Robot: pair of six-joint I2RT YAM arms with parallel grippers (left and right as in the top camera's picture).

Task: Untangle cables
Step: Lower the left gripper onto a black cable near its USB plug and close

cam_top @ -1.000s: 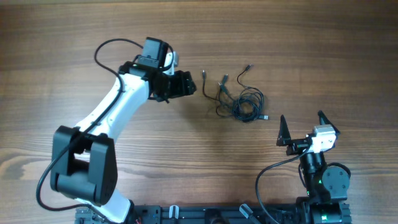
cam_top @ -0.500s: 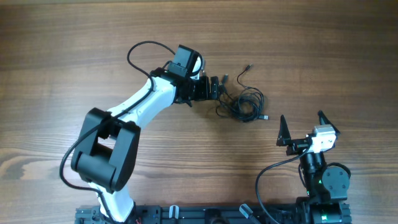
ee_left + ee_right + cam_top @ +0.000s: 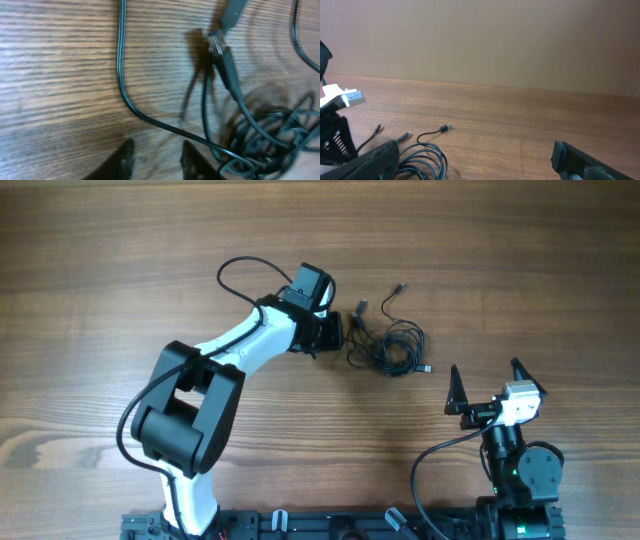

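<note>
Thin black cables point(image 3: 395, 348) lie bunched at the table's centre right, with several loose plug ends spread around the bunch. My left gripper point(image 3: 340, 330) is at the left edge of the bunch. In the left wrist view its fingertips point(image 3: 127, 159) stand a small gap apart over bare wood, open, and one cable strand point(image 3: 121, 75) curves just beyond them toward the tangle point(image 3: 270, 140); a grey plug point(image 3: 222, 50) lies farther off. My right gripper point(image 3: 485, 370) hovers wide open near the front right, holding nothing, and its wrist view shows the coil point(image 3: 427, 152) at the left.
The wooden table point(image 3: 120, 260) stretches to all sides. In the right wrist view, the left arm's white body point(image 3: 335, 100) is at the far left and a plain brown wall point(image 3: 480, 35) rises behind the table. The arms' bases sit at the front edge.
My left arm has swung right until its gripper reached the left side of the cable bunch, and its jaws have narrowed from wide open. The right arm has not moved.
</note>
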